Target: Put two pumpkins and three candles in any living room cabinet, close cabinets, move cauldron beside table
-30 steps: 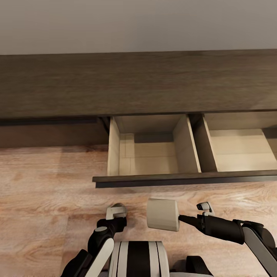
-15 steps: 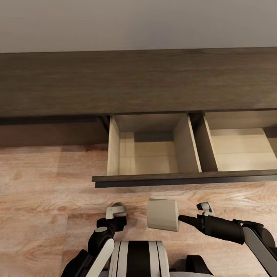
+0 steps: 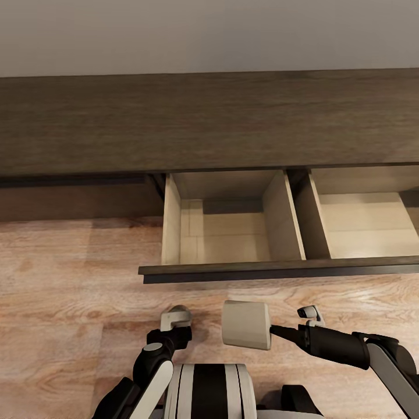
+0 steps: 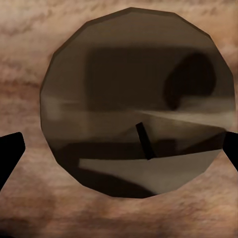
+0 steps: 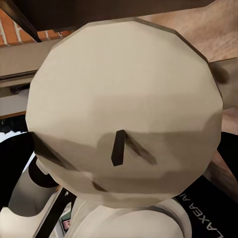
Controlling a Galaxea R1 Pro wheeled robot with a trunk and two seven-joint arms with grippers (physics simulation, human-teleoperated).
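Observation:
The cabinet (image 3: 203, 122), long, low and dark brown, runs across the head view with two drawers pulled out, pale beige inside: one straight ahead (image 3: 233, 238) and one to the right (image 3: 366, 227). No objects show in either drawer. My right gripper (image 3: 273, 333) is shut on a beige candle (image 3: 246, 325), held on its side just short of the drawer front (image 3: 262, 270); its flat top and wick face the right wrist camera (image 5: 124, 109). My left gripper (image 3: 174, 320) points down at the floor, shut on another candle (image 4: 134, 99), dark fingertips (image 4: 10, 151) at its sides.
Light wood floor (image 3: 70, 302) lies between my base and the cabinet, with open floor to the left. A closed drawer front (image 3: 75, 201) sits left of the open ones. A grey wall (image 3: 209, 35) rises behind. Red brick (image 5: 7, 29) shows at the edge of the right wrist view.
The head view has crept very slightly, so the cabinet sits a touch higher. Both arms and the candles keep their places.

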